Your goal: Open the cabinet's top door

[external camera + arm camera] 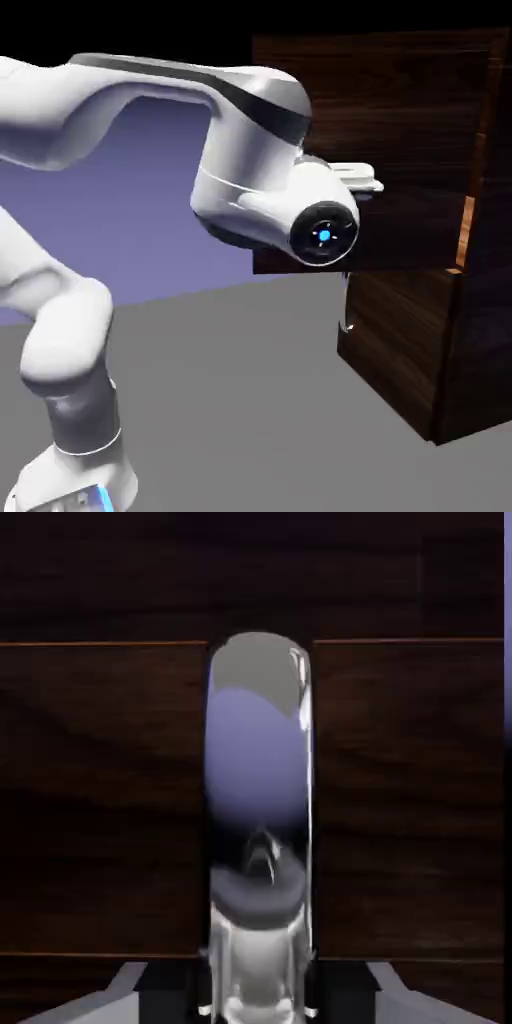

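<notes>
Right, the white Franka arm's two-finger gripper (258, 1002) is clamped tight on the thin silver handle (258, 812) of the top door, and the hand view makes that plain: the shiny bar fills the middle from twelve o'clock down to six, with the grey fingertips (120, 992) pressed in at the bottom edge on either side of it. Jaws nearly closed, then, with the handle pinched between them.

From the exterior view, the tall boxy cabinet of dark brown wood grain (400, 340) stands out at three o'clock, and the top door (400, 130), the larger upper wood-grain panel with its lighter orange-brown edge, appears swung out from the body, hanging forward over the shorter lower panel (395, 340). The wrist sits right against that panel at the centre of the picture, hiding the grip itself from this side.

Why hold it so? A thin bar gives little to bear on, so a close pinch keeps it from slipping as the door swings on its hinge. My read: the pull is under way, and the wrist must keep following the arc.
</notes>
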Robot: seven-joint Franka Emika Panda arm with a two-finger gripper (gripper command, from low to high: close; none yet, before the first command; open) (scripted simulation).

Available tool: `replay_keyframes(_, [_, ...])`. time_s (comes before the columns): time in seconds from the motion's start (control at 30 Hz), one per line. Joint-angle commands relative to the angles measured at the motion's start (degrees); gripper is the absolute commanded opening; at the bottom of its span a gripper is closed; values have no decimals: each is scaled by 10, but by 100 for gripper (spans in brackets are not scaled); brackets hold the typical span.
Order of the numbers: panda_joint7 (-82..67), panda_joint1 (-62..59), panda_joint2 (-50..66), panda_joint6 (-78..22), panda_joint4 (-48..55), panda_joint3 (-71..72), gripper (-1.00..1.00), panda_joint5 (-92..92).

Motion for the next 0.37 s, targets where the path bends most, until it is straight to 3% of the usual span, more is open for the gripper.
replay_keyframes(0.0, [-6,6,19,-26,19,-14,-100,-7])
replay_keyframes(0.33, [-69,36,208,-250,194,-115,-100,-26])
